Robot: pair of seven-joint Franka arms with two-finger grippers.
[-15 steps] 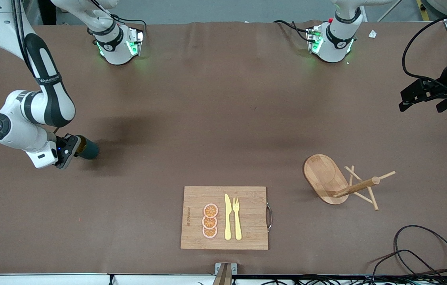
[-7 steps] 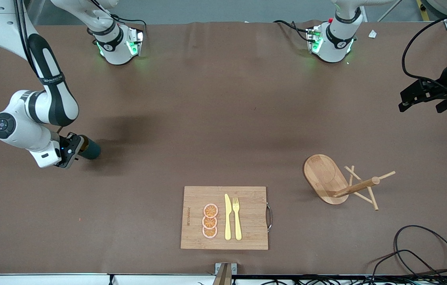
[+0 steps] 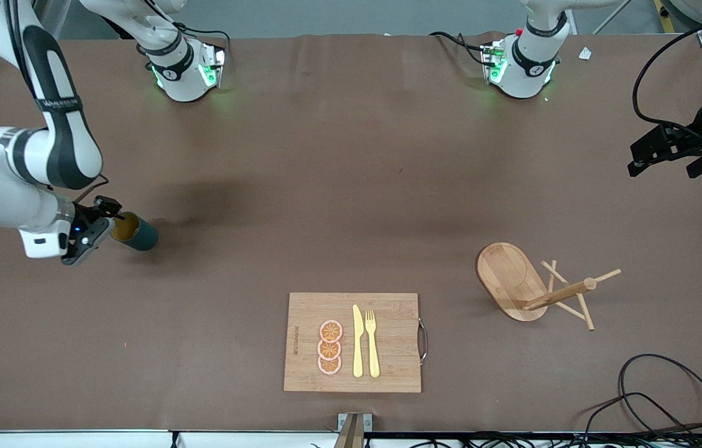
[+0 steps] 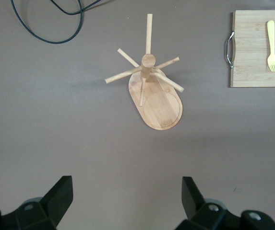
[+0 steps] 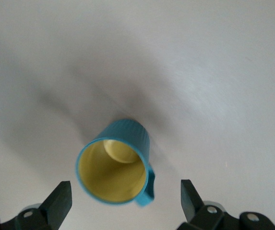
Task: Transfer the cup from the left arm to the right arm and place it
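- One cup [image 3: 134, 232] stands on the table [image 3: 326, 186] at the right arm's end, rim free.
- Right gripper [image 3: 97, 225]: fingers spread, above the cup, not touching.
- Left gripper [image 3: 668, 151]: fingers apart, empty, waiting above the table's other end.

The worktop [image 3: 351, 186] wears a matt brown cover, cloth-like, with faint creases. The cup [image 5: 117, 163] has a finely ribbed teal outside and a smooth yellow inside with a slight sheen. The cutting board [image 3: 388, 339] is pale wood with visible grain and a thin metal handle; the knife [image 3: 357, 342] and fork [image 3: 372, 342] on it look like smooth yellow plastic. The mug rack [image 4: 151, 88] is light wood with a satin finish. The arms' shells are glossy white plastic; the jaws are matt black.
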